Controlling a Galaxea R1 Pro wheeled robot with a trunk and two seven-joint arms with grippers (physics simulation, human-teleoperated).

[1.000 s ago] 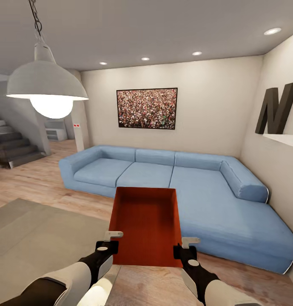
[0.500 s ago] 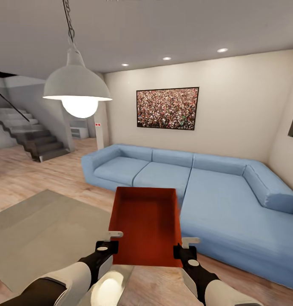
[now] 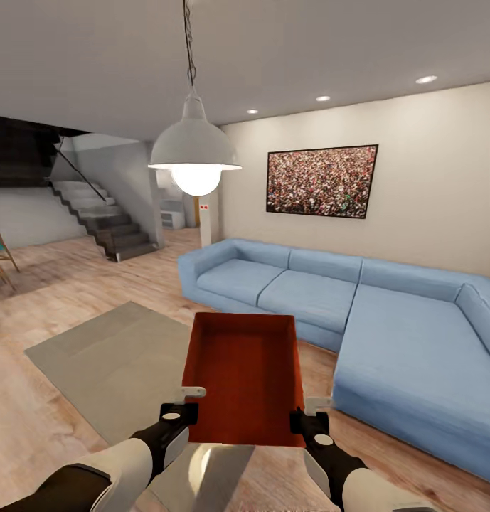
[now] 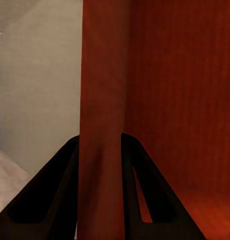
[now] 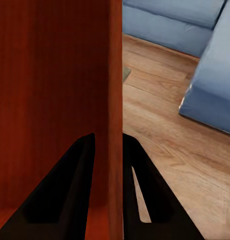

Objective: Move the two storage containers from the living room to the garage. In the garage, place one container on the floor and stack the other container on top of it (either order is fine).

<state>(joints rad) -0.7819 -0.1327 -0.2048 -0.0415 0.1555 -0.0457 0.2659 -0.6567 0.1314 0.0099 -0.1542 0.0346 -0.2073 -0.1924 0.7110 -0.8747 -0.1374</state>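
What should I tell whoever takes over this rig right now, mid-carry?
Left hand: shut on the left wall of the storage container.
Right hand: shut on the right wall of the same container.
The container is held off the floor in front of the trunk, open side up, nothing inside it that I can see.
Location: the living room, with the blue sofa ahead and to the right, grey rug below and to the left, stairs far left.
Done: one container picked up.
Left: carry it to the garage and set it down, fetch the second container, stack it on top.
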